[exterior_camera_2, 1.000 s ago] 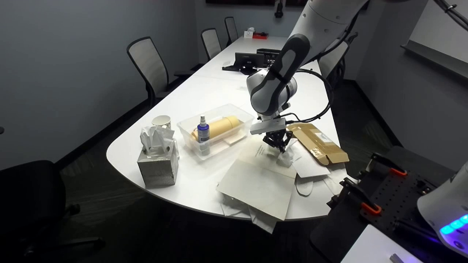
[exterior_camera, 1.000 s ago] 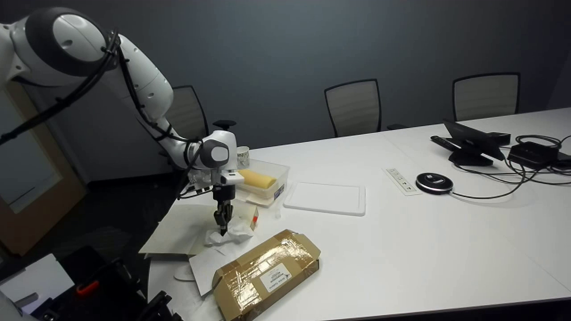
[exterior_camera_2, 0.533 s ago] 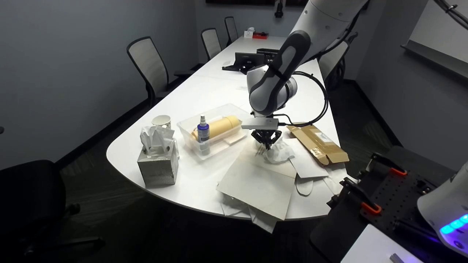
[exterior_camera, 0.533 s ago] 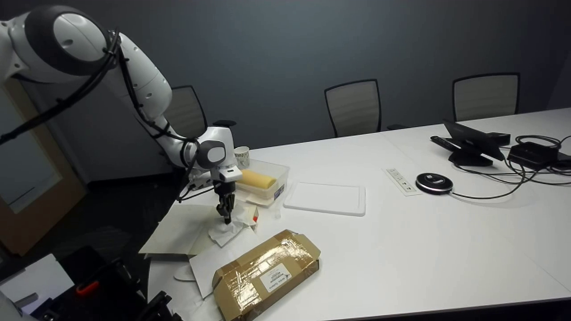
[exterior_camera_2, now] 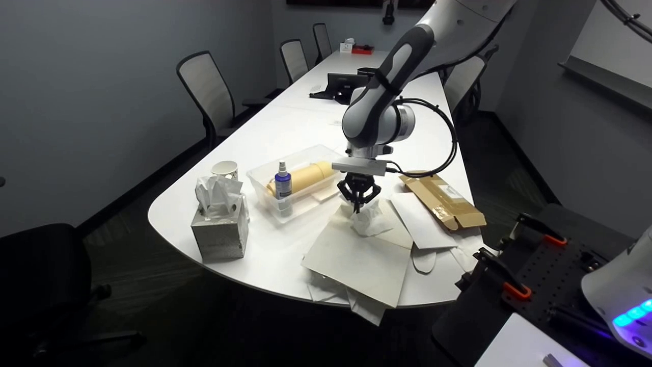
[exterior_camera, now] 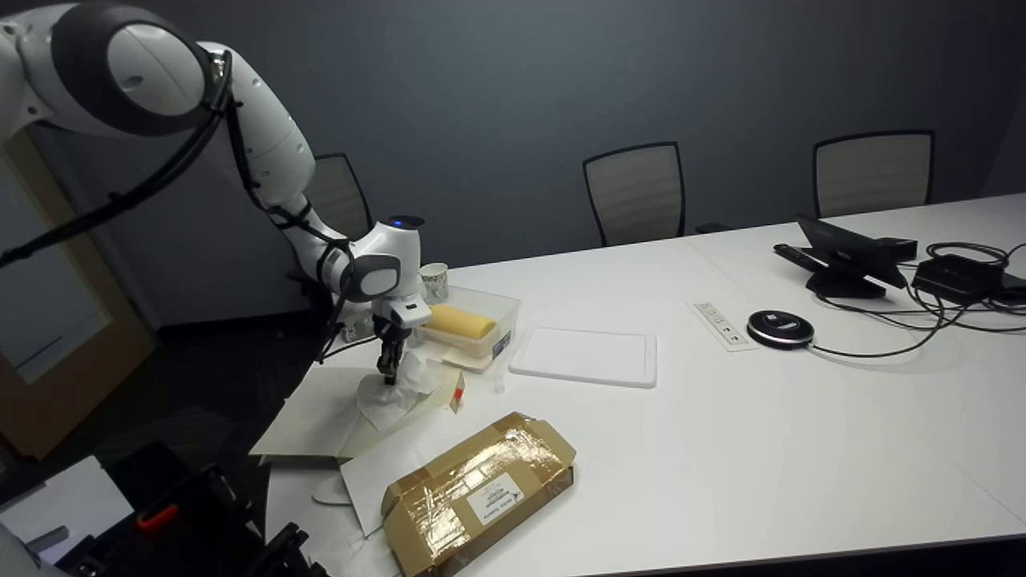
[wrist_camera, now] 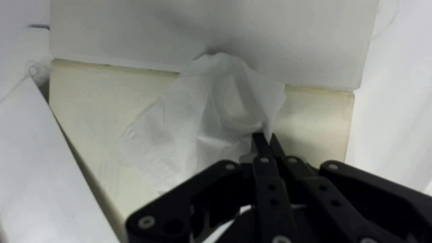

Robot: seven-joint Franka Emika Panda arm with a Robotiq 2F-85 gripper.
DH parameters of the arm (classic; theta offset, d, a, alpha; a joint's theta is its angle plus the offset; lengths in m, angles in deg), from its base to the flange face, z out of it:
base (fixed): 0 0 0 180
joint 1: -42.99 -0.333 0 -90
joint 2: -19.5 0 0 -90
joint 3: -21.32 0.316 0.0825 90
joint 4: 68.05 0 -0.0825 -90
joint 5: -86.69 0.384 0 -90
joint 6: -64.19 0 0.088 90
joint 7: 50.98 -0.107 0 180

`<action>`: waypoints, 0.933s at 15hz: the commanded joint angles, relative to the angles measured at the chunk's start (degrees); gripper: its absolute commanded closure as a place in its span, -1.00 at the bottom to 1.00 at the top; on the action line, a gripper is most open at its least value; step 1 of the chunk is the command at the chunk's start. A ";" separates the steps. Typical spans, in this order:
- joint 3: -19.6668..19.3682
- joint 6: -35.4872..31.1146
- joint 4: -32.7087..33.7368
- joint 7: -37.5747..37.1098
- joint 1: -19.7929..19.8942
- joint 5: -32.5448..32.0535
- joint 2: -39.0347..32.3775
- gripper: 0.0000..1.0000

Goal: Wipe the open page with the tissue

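Wrist view: tissue (wrist_camera: 206, 121) in grpr (wrist_camera: 267, 137)

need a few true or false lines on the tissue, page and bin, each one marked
1. The gripper holds the tissue over the open page. True.
2. The tissue hides all of the open page. False: cream parts of it show in the wrist view.
3. The yellow cylinder lies in the clear bin. True.
4. White paper pokes out of the tissue box. True.
5. The tissue box stands inside the clear bin. False: it stands directly on the table.
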 commanded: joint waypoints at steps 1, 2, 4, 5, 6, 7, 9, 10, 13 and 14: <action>0.98 5.74 -1.37 4.80 0.94 3.32 2.17 0.99; -0.58 7.78 -1.07 3.63 -0.39 2.64 2.08 0.99; -2.94 10.77 -0.61 0.83 -2.42 1.19 2.00 0.99; -4.56 11.87 -0.40 -1.20 -3.81 0.23 1.98 0.99; -5.95 12.32 -0.06 -2.79 -5.07 -0.72 1.88 0.99; -7.10 12.66 0.32 -4.30 -6.08 -1.69 1.72 0.99; -9.34 12.26 1.38 -7.72 -8.21 -4.06 1.32 0.99; -10.11 12.06 1.98 -9.12 -9.02 -5.33 1.17 0.99; -12.18 12.20 4.55 -13.10 -11.33 -9.70 0.39 0.99; -12.65 12.18 5.31 -14.23 -11.91 -11.13 0.18 0.99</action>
